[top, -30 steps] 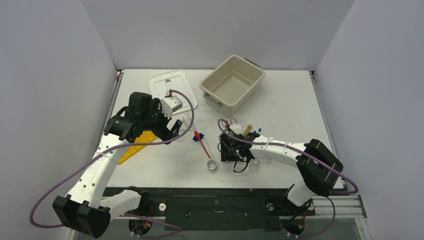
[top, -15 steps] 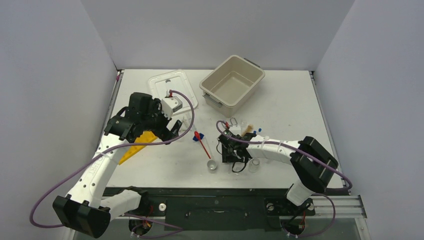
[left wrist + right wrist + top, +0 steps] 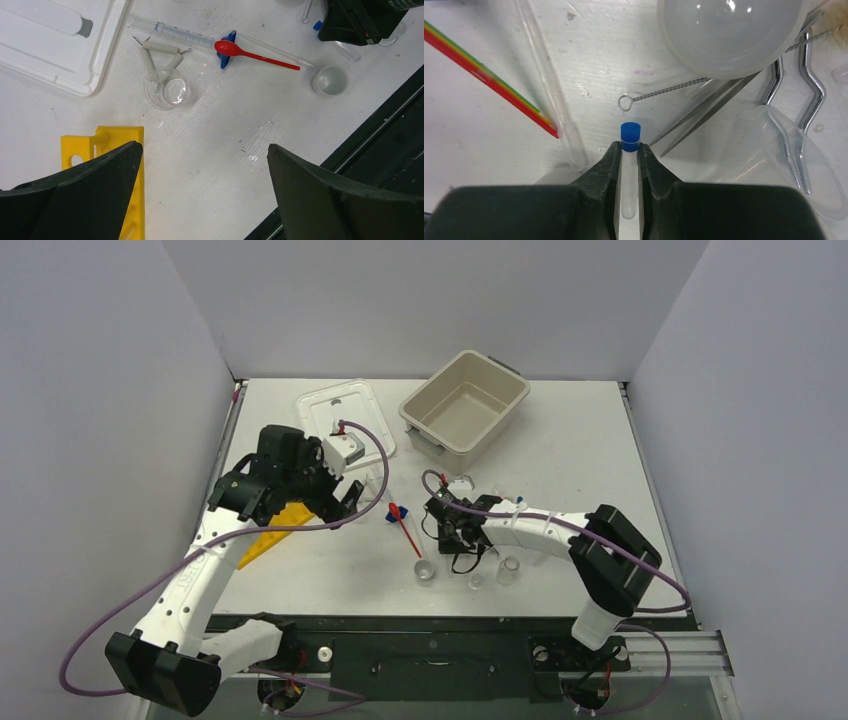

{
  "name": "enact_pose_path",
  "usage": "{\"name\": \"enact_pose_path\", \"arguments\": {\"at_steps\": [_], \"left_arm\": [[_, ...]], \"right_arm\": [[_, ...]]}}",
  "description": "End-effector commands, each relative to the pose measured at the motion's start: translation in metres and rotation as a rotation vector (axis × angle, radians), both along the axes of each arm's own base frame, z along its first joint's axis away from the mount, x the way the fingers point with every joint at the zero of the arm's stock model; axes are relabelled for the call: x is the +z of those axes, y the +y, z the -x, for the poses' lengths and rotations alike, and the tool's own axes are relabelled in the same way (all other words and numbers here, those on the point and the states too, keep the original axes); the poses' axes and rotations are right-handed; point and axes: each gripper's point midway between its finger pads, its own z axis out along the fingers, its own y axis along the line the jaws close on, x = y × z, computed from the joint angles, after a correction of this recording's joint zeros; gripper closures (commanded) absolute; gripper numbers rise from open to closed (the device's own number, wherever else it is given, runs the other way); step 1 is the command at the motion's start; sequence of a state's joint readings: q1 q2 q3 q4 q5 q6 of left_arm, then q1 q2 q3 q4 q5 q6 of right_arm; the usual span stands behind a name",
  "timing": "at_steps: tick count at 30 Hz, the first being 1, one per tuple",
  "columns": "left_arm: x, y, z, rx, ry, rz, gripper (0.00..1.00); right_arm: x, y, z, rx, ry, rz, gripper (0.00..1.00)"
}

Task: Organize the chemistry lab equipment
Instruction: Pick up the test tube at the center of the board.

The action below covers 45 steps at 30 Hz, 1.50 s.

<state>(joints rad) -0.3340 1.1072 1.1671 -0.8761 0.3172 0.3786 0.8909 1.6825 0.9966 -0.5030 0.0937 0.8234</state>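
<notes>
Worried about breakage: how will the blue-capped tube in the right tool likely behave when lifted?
The tube looks clear, thin and smooth: probably light, fragile and slippery. It lies lengthwise between the tips of the right tool, so it might slide out. Round, it would likely roll if dropped.

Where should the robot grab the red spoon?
Grab the red spoon by the middle of its thin handle, with the left end effector coming straight down and closing across it. It lies flat on the table, its bowl over the measuring tube's blue base.
</notes>
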Motion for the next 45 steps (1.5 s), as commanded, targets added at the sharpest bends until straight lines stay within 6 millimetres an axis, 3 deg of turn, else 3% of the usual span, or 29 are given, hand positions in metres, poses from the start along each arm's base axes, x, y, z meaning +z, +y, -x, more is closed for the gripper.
{"name": "enact_pose_path", "arguments": {"at_steps": [1, 5, 9, 16, 20, 27, 32, 37, 42, 45], "left_arm": [[0.011, -0.003, 0.002, -0.022, -0.037, 0.022, 0.03], [0.016, -0.007, 0.004, -0.025, -0.034, 0.048, 0.03], [0.025, -0.017, 0.008, -0.046, -0.028, 0.112, 0.03], [0.046, -0.055, 0.023, -0.143, 0.037, 0.340, 0.03], [0.060, -0.068, 0.030, -0.187, 0.066, 0.434, 0.04], [0.083, -0.082, 0.042, -0.255, 0.067, 0.568, 0.03], [0.078, -0.083, 0.041, -0.253, 0.087, 0.576, 0.03], [0.075, -0.081, 0.041, -0.250, 0.079, 0.564, 0.18], [0.073, -0.074, 0.034, -0.225, 0.033, 0.516, 0.49], [0.073, -0.071, 0.030, -0.217, 0.010, 0.499, 0.51]], "right_arm": [[0.035, 0.010, -0.019, -0.011, -0.077, -0.030, 1.00], [0.076, 0.014, -0.028, -0.020, -0.145, -0.087, 1.00], [0.135, 0.028, -0.035, -0.006, -0.245, -0.213, 1.00], [0.245, 0.057, -0.055, -0.046, -0.572, -0.501, 1.00], [0.286, 0.070, -0.055, -0.096, -0.699, -0.615, 1.00], [0.321, 0.096, -0.036, -0.129, -0.803, -0.703, 1.00], [0.334, 0.111, -0.025, -0.126, -0.830, -0.751, 1.00], [0.337, 0.123, -0.020, -0.104, -0.826, -0.769, 1.00], [0.336, 0.128, -0.017, -0.079, -0.822, -0.767, 1.00], [0.333, 0.133, -0.015, -0.053, -0.811, -0.768, 1.00]]}}
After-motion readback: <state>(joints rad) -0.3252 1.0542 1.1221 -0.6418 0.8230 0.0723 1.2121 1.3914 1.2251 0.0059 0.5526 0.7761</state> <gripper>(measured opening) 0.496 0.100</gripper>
